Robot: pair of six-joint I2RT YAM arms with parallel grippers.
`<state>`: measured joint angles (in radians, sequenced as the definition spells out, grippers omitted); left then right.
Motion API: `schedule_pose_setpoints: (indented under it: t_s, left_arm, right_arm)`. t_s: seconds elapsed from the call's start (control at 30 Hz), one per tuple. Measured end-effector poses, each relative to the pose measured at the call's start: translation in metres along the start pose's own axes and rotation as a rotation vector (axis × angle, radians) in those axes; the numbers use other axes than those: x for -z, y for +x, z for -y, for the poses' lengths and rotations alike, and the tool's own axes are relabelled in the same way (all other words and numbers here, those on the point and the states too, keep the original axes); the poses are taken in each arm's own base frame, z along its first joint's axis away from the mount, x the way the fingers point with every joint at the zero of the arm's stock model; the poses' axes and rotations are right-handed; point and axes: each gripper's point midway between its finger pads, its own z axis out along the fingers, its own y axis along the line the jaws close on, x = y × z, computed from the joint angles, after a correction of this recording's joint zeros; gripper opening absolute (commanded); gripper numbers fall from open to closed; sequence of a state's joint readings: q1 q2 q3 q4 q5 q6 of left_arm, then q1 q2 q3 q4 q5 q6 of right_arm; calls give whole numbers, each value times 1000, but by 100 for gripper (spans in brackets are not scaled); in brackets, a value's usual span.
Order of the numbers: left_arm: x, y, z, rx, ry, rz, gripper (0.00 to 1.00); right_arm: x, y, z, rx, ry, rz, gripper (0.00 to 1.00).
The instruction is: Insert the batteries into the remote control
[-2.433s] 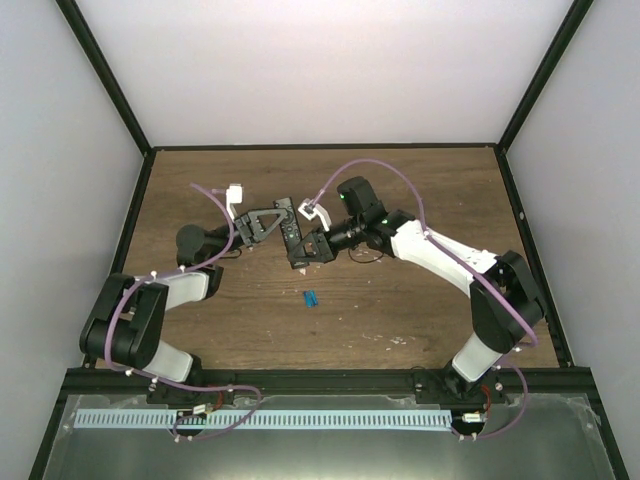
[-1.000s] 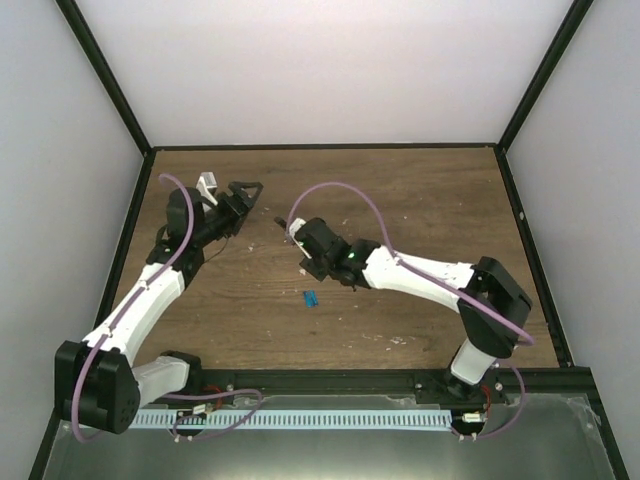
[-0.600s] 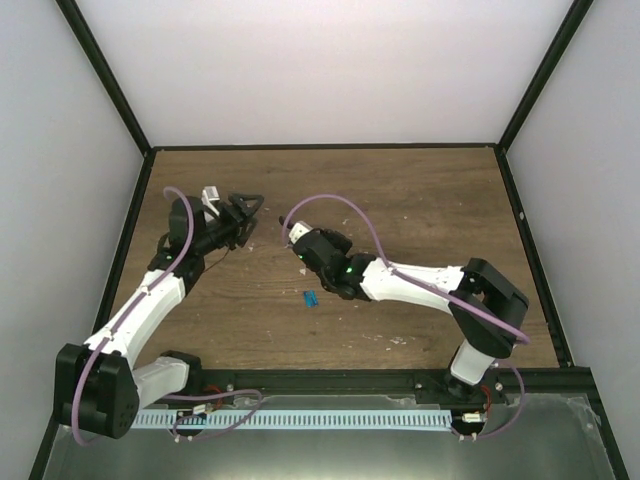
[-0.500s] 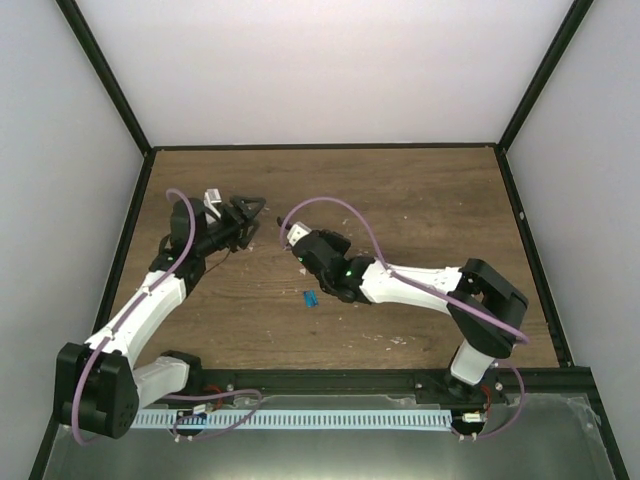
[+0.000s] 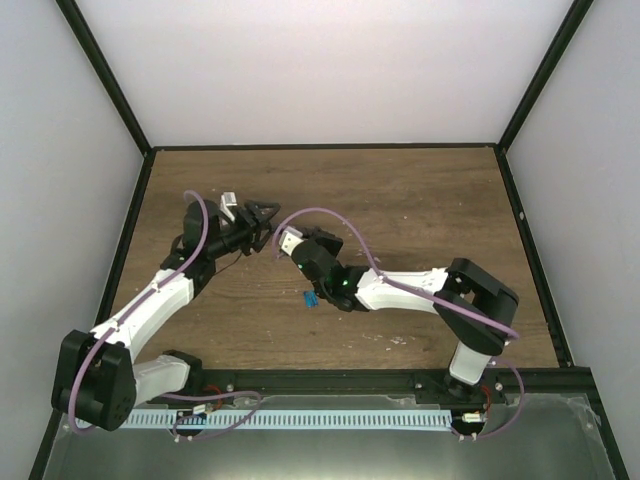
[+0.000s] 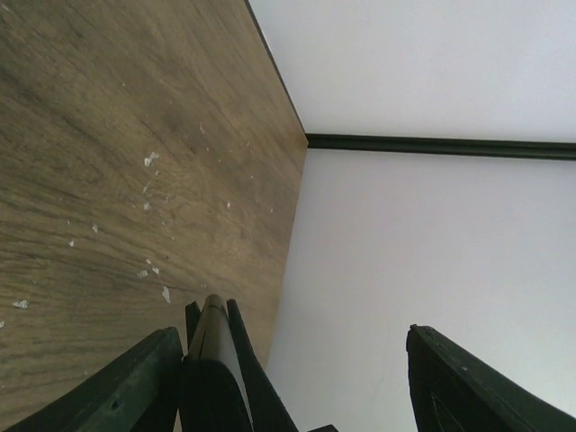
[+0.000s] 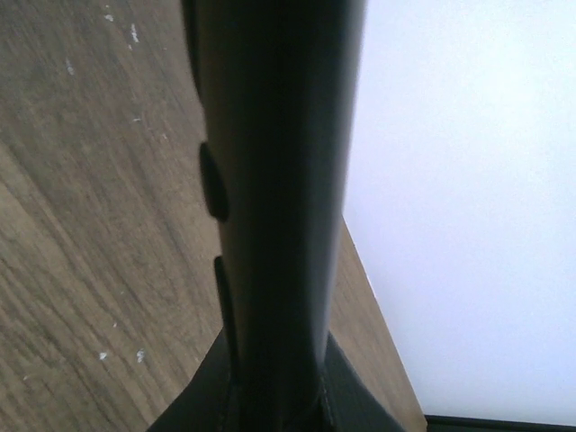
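Remote control [image 7: 279, 180], pinched tight in the right gripper [image 7: 274, 396], is held well above the table [image 5: 420, 200], while the left gripper [image 6: 292, 331], jaws apart, moves back in, so loading seems next.

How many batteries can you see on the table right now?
2 batteries, on the table beside the right arm. More may be hidden.

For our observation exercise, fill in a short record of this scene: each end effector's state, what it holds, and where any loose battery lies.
left end effector: open, with a narrow black part against one finger; what the part is cannot be told
right end effector: shut on the remote control
battery: two blue cells in view, lying on the table close beside the right arm
table: brown wood
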<state>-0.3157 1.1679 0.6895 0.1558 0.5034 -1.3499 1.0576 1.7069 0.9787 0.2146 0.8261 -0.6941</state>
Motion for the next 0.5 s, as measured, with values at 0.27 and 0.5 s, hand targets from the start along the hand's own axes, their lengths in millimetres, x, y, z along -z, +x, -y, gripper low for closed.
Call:
schedule_pose_setpoints:
  t_s: [0.27, 0.5]
  left_arm:
    - [-2, 5, -2, 7, -5, -8, 55]
    - [-2, 6, -4, 0, -15, -8, 40]
  right_arm:
    - [-5, -5, 7, 21, 66, 8, 1]
    - [-5, -8, 13, 29, 108, 18, 1]
